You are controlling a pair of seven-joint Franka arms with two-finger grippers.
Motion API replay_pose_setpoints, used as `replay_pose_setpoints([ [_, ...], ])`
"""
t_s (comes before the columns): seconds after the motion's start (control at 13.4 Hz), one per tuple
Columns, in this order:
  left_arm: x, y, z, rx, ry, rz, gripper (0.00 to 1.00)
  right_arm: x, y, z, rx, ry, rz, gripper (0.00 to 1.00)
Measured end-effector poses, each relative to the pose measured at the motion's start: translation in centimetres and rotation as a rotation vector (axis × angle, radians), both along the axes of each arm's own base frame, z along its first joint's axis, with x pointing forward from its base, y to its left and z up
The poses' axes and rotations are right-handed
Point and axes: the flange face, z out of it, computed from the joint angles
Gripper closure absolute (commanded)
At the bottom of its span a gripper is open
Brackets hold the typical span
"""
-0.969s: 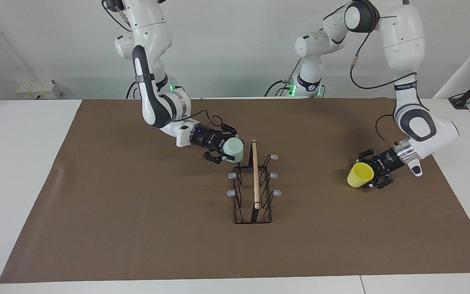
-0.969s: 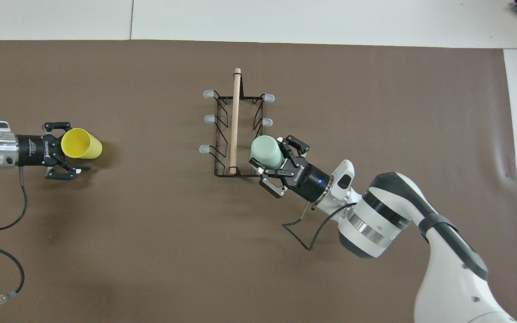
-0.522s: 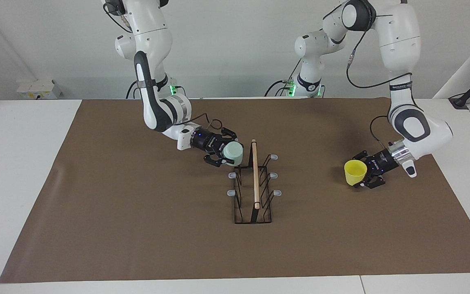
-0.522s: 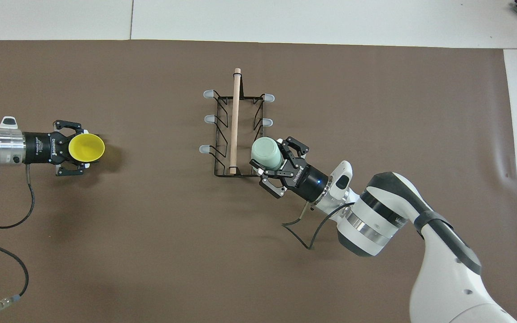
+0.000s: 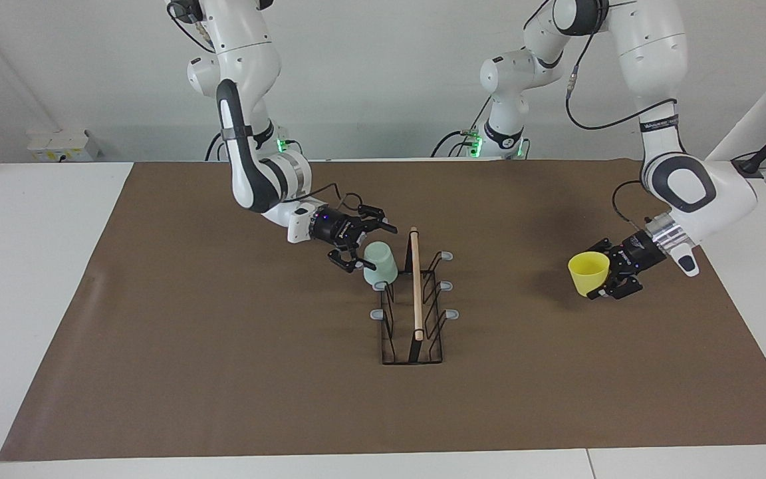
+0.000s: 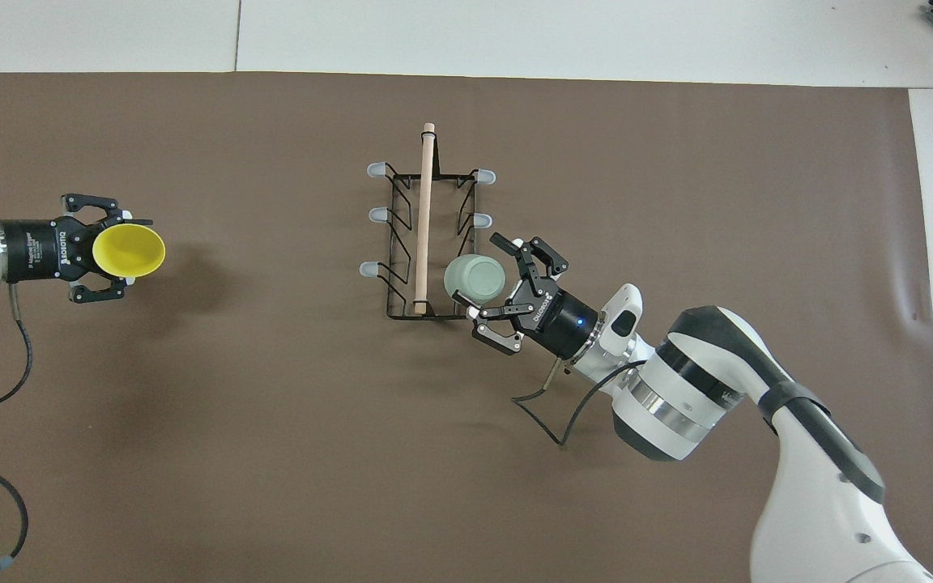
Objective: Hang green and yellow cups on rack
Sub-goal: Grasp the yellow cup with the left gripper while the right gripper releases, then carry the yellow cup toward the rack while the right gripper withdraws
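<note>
Mint green cup (image 5: 380,264) now sits upside down on a rack (image 5: 412,313) prong mid-frame; right gripper (image 5: 360,246) has just spread wide. Left gripper (image 5: 606,276), at frame right, clamps the yellow cup (image 5: 588,271), next to hang.

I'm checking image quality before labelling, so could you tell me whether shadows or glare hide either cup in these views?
Facing view: soft, even light, no glare; the green cup on the rack shows plainly. Overhead view: only a faint shadow on the brown mat beside the yellow cup; both cups are sharp.
</note>
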Motion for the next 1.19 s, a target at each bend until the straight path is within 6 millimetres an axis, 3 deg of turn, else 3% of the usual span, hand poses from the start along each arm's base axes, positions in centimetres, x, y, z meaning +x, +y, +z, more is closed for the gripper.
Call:
replay_pose_setpoints([
  [0.22,0.0,-1.4,5.0,0.079,-0.063,-0.031,1.00,1.1,-2.9,5.7,-0.183,0.013,-0.093,0.00],
  [0.45,-0.1,-5.2,8.9,0.256,-0.114,-0.147,1.00,2.3,-6.7,9.9,-0.390,-0.025,-0.111,0.00],
  [0.89,-1.5,-15.6,14.3,0.577,-0.171,-0.383,1.00,5.3,-13.7,12.3,-0.803,-0.048,-0.078,0.00],
  [1.19,-2.6,-21.4,16.5,0.740,-0.236,-0.445,1.00,6.9,-20.4,12.3,-1.013,-0.086,-0.075,0.00],
])
